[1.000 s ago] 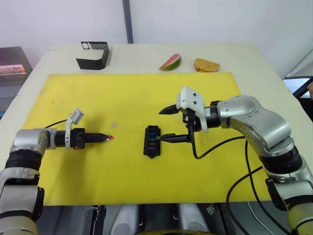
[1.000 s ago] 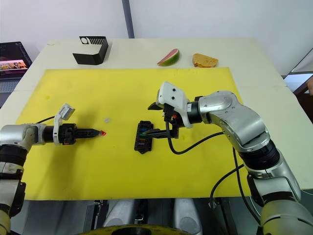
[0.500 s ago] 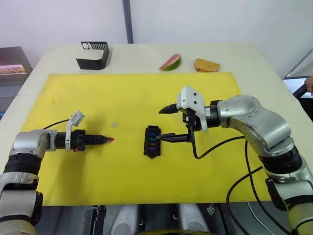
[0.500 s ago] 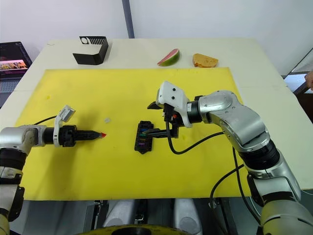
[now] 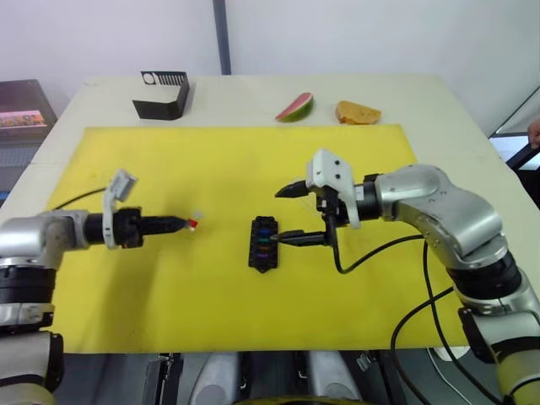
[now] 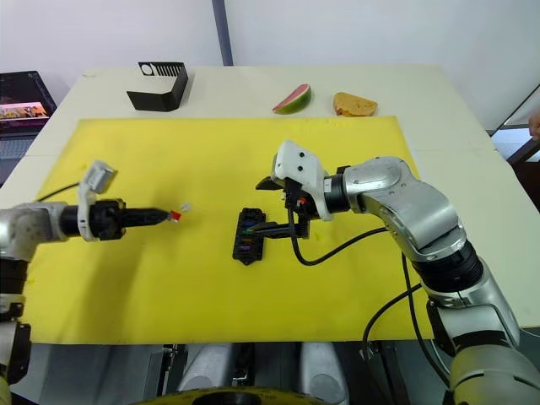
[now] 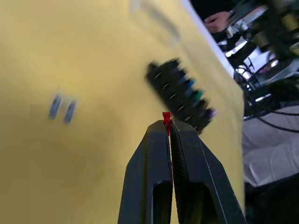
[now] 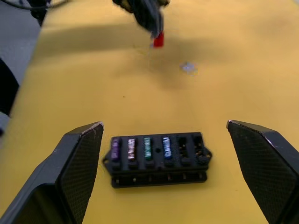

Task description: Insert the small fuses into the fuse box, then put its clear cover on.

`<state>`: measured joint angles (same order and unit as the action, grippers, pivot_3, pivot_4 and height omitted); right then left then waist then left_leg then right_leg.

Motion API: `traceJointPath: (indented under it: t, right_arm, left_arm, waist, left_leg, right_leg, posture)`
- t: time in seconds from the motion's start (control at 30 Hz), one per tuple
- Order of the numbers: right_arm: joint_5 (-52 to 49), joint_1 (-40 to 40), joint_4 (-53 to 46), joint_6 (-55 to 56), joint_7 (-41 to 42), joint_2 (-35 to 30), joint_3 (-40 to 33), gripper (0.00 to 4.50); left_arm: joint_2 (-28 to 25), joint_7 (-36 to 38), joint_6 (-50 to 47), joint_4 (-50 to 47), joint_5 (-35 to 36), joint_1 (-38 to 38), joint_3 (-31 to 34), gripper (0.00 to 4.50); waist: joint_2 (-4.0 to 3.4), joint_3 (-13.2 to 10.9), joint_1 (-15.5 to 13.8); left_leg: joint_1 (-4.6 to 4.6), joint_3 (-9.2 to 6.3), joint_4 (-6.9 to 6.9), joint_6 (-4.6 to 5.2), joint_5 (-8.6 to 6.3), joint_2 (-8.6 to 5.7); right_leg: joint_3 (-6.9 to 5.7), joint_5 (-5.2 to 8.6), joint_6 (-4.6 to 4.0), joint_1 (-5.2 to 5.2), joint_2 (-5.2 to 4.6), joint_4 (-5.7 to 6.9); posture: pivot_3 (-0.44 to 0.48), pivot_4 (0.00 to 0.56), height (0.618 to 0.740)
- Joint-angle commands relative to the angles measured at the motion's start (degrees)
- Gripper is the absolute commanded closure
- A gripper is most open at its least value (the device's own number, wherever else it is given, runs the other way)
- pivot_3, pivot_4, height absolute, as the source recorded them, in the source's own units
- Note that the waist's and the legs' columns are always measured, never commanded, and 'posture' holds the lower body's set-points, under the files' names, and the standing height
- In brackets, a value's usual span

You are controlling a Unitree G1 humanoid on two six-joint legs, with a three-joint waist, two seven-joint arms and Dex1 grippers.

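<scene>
The left gripper [image 5: 187, 223], pinching the red fuse [image 5: 193, 224], has risen and drifted farther up the yellow mat [image 5: 126, 278], apparently lifted clear of it, arm swung outward.

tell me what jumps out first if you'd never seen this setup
The big yellow mat across the table catches the eye first, with the small black fuse box near its middle, several coloured fuses already seated in it. The right gripper stands open just beside the box, while the left gripper is shut on a tiny red fuse, held out over the mat on the robot's left of the box.
</scene>
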<state>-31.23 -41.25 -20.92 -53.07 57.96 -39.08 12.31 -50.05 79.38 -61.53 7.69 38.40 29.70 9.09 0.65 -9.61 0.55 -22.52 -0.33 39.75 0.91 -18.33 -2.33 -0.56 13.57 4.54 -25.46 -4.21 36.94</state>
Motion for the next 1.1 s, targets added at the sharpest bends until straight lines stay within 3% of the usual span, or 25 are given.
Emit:
traceJointPath:
  t: [0.03, 0.2, 0.43, 0.67, 1.1]
  right_arm:
    - [-10.2, -2.0, 2.4, -10.9, -3.2, 4.1, -8.5, 0.0]
    - [-21.5, -4.8, 6.0, -24.4, -9.4, 12.0, -16.4, 0.0]
    - [-24.5, -6.0, 6.1, -25.4, -14.9, 15.2, -19.0, 0.0]
    - [-21.9, -2.2, 4.1, -18.9, -15.4, 15.0, -15.3, 0.0]
    - [-18.8, 0.1, 3.5, -11.1, -12.8, 12.9, -9.8, 0.0]
  left_arm:
    - [1.1, -3.4, -3.8, -11.6, 7.7, 2.5, 3.6, 4.46]
    - [7.5, -9.4, -2.7, -20.2, 11.8, 3.9, 1.9, 4.46]
    - [9.6, -10.7, 5.5, -20.5, 8.9, 4.2, -1.8, 4.46]
    - [12.5, -11.2, 13.7, -15.8, 4.9, 7.3, -5.1, 4.46]
    - [9.8, -6.9, 15.8, -15.6, 5.2, 8.0, -6.3, 4.46]
  waist:
    - [0.01, 0.0, 0.0]
    - [-0.03, 0.0, 0.1]
    - [-0.03, 0.0, 0.2]
    - [-0.03, 0.0, 0.1]
    - [-0.03, 0.0, 0.2]
  left_leg:
    - [0.01, 0.0, 0.0, 0.0, 0.0, 0.0]
    - [0.03, -0.01, -0.02, -0.18, 0.1, 0.0]
    - [0.03, -0.01, -0.04, -0.3, 0.17, 0.0]
    - [0.03, 0.0, -0.02, -0.28, 0.16, -0.04]
    - [0.03, 0.0, -0.04, -0.2, 0.12, -0.03]
  right_leg:
    - [0.0, 0.0, 0.0, 0.01, 0.0, 0.0]
    - [0.0, 0.0, 0.0, 0.01, 0.0, 0.02]
    - [0.0, 0.0, 0.0, 0.0, 0.03, 0.02]
    - [0.0, 0.0, 0.0, 0.03, 0.03, -0.01]
    - [0.0, 0.0, 0.01, 0.01, 0.06, -0.01]
  posture:
    - [0.0, 0.15, 0.74]
    - [0.0, 0.15, 0.74]
    - [0.0, 0.15, 0.74]
    - [0.0, 0.15, 0.74]
    - [0.0, 0.15, 0.74]
